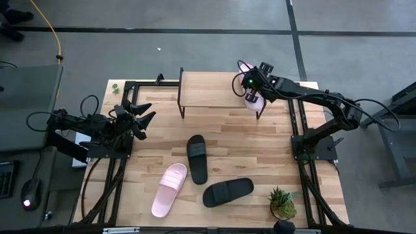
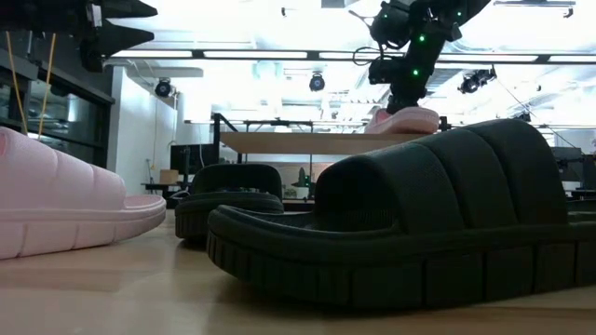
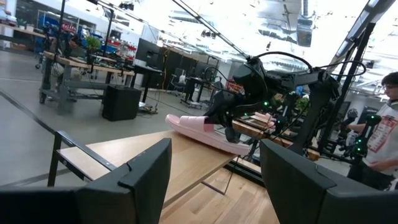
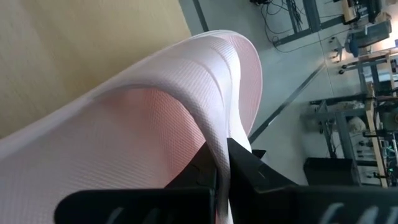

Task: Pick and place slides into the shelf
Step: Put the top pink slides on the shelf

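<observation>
The wooden surface [image 1: 260, 149] carries the shelf [image 1: 208, 91] at its far edge. Directly on the surface lie one pink slide [image 1: 169, 189], two black slides [image 1: 197, 158] [image 1: 227, 192], and a small potted plant [image 1: 282, 203] near the front right corner.

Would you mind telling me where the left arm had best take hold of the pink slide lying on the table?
Probably by the wide strap of the pink slide, coming straight down from above. It lies flat and sole-down, so the raised strap is the one part with edges that fingers can pinch; the sole sits flush on the table.
</observation>
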### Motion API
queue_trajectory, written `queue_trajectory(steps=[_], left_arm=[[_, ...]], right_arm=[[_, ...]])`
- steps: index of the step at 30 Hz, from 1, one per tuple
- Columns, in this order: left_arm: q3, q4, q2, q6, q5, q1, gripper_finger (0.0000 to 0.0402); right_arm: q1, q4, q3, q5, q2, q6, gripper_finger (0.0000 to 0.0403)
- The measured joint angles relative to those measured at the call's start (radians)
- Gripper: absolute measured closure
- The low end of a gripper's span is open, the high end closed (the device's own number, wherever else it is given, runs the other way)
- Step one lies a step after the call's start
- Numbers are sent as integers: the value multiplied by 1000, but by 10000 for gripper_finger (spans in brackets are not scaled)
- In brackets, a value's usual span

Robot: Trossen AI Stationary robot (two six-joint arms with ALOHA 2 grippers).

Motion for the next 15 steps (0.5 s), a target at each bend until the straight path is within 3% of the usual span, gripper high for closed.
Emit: queue_trajectory(steps=[4,15], left_arm=[[0,0,0,1,0,0,176],[0,0,0,1,0,0,176]], right_arm=[[0,-11,0,-19,0,2,391],[0,-30,-2,-49,0,31,305]])
